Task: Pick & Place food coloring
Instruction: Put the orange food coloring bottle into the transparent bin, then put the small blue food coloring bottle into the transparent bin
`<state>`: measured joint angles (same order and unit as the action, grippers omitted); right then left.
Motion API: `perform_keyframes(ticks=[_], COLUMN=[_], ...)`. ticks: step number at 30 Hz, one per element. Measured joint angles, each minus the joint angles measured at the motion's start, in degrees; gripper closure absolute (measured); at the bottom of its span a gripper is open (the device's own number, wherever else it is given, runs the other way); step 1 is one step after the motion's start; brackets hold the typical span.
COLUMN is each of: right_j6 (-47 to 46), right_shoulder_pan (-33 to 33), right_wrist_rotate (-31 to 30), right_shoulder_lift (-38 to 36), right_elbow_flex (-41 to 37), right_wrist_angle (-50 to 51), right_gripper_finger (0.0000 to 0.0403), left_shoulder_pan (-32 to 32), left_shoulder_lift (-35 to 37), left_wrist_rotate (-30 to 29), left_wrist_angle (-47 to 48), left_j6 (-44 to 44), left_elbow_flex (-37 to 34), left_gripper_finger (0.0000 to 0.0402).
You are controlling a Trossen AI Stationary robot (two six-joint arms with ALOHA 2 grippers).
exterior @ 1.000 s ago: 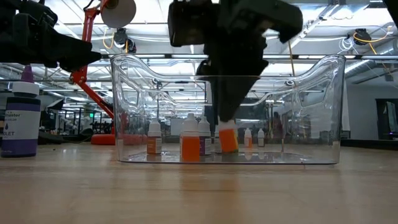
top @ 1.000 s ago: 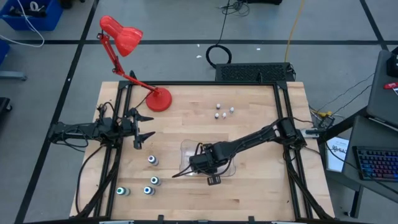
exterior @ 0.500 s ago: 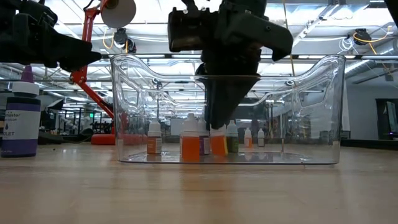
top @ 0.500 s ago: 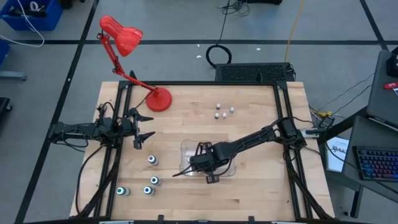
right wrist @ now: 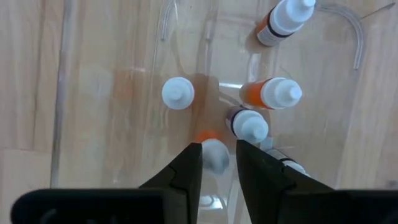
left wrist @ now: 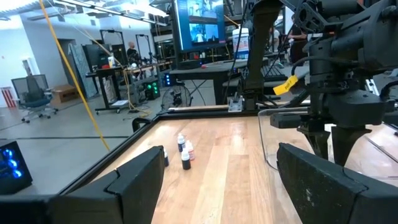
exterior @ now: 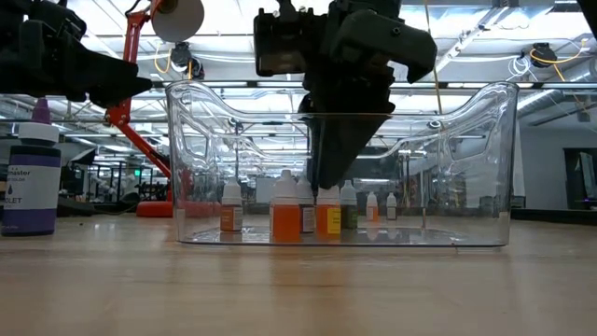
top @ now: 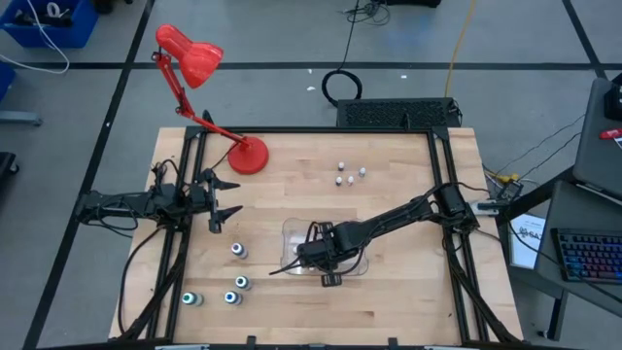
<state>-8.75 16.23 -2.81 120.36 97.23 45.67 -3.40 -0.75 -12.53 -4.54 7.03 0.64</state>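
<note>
Right wrist view: the right gripper (right wrist: 218, 163) points straight down into the clear plastic tray (exterior: 485, 168), its two dark fingers (right wrist: 186, 168) set narrowly on either side of the white cap of a small orange-filled food coloring bottle (right wrist: 214, 151); whether the pads press the cap or have just let go cannot be told. In the low view this orange bottle (exterior: 327, 217) stands upright on the tray floor, long axis vertical, directly under the gripper and in line with its approach, so any coming move runs along that vertical line. Close beside it in the tray stand other small white-capped bottles (right wrist: 178, 93), upright and crowded near the fingers. The left gripper (top: 222, 206) waits spread apart near the table's left edge, well clear of the tray. Four tiny whitish bottles (top: 347, 173) stand grouped on the wooden table (top: 389, 156) far side, nearer the right arm, and four slightly larger teal-topped bottles (top: 235, 282) stand at the near left, closer to the left gripper.
</note>
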Motion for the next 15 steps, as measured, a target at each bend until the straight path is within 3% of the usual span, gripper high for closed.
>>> perform_keyframes(ticks=[15], right_j6=[-3.19], right_shoulder_pan=[0.02], right_wrist_rotate=[0.09], right_shoulder_lift=[-3.39], right_elbow_flex=[0.0], right_wrist_angle=[1.62], right_gripper_finger=[0.0306], left_shoulder_pan=[-0.01], left_shoulder_lift=[0.01], left_wrist_rotate=[0.01], left_wrist_angle=[0.0], left_j6=[0.0], left_elbow_flex=[0.01], left_gripper_finger=[0.0096])
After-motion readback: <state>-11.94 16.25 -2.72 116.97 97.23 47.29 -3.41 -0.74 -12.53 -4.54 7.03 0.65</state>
